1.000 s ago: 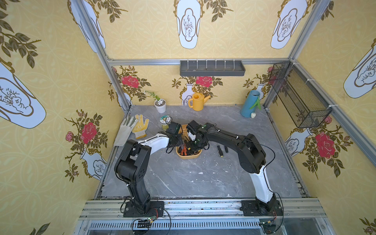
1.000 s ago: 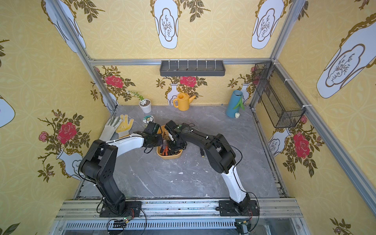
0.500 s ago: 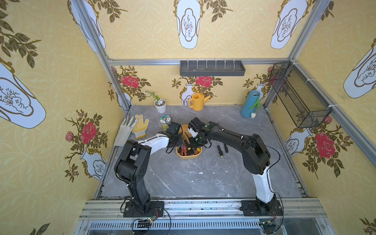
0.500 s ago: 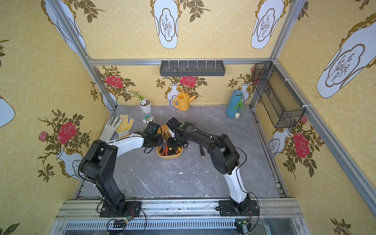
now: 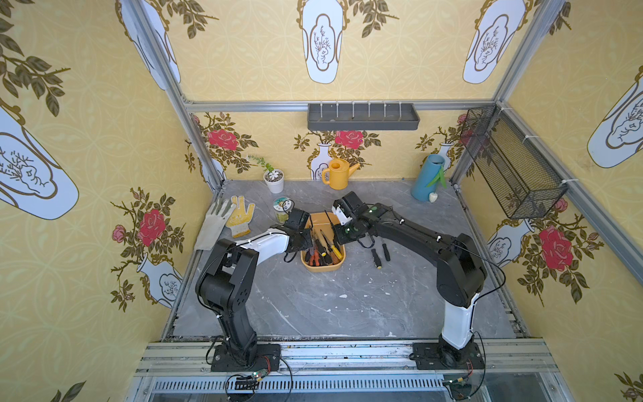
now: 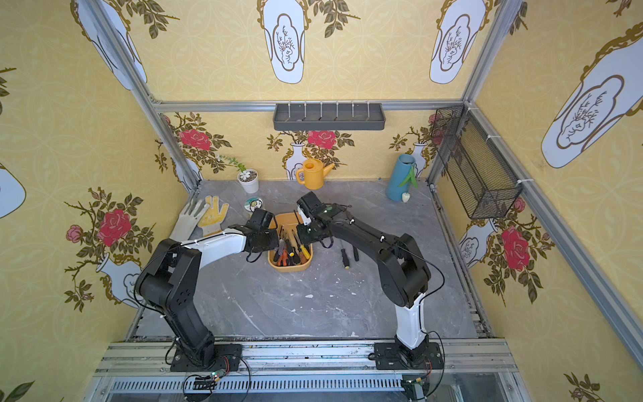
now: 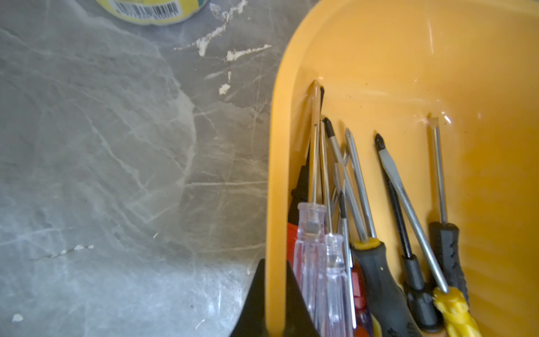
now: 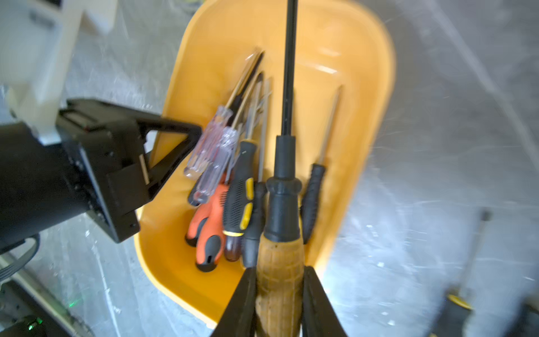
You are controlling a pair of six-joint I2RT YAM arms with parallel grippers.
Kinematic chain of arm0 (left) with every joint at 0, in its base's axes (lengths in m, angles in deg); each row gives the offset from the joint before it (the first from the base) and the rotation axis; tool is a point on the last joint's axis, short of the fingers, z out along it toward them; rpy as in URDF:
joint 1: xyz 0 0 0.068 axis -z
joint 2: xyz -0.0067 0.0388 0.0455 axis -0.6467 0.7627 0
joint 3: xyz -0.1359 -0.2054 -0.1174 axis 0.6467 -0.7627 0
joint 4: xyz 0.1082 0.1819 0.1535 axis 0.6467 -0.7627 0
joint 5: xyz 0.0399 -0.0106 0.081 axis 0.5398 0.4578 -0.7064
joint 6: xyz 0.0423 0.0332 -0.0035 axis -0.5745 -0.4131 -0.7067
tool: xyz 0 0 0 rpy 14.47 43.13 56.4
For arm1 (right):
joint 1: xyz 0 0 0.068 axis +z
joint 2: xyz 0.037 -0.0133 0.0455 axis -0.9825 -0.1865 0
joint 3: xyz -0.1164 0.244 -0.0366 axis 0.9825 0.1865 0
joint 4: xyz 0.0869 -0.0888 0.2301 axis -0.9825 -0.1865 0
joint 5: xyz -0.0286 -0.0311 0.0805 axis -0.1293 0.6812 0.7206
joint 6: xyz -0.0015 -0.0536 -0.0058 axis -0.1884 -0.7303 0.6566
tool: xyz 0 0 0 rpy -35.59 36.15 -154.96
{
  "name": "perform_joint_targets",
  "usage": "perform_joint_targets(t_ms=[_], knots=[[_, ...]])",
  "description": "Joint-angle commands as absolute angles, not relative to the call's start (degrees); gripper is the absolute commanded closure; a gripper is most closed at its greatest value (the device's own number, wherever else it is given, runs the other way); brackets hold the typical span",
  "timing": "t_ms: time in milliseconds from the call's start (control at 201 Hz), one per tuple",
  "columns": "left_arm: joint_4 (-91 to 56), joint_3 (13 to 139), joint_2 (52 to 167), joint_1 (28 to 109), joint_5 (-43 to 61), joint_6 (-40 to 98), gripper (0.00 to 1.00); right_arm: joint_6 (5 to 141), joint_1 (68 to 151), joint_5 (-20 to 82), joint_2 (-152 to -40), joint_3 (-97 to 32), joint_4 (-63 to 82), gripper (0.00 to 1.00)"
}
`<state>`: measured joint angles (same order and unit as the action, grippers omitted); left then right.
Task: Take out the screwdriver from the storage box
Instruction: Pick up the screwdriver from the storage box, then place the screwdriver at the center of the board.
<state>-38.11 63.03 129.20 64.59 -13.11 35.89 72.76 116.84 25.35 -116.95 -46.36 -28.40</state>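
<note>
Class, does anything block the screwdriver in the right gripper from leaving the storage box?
Nothing visible does. The right gripper holds the screwdriver above the other tools, the storage box is open-topped, and the left gripper only pinches its rim.

Both top views: high above front edge, tilted down, far, whole scene. Both wrist views: very close, looking into storage box, shared.

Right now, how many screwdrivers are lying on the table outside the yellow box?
2. Both lie side by side on the table beside the storage box, under the right arm: a black-and-yellow screwdriver and a black one. The arm may hide more.
</note>
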Motion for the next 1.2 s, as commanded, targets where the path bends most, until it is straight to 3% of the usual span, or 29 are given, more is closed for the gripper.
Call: perform_joint_targets(t_ms=[0,433,1200], knots=[[-44.90,62.08,130.72,64.72,-10.45,35.45,1.00,71.67,115.03,23.25,-114.79,-44.85,-27.81,1.00],[-45.76,63.22,130.40,64.73,-10.18,35.26,1.00,70.57,106.61,16.47,-106.42,-32.34,-30.95,1.00],[-46.47,62.73,130.03,64.72,-10.75,35.63,1.00,69.45,104.83,14.66,-114.72,-28.43,-32.02,1.00]])
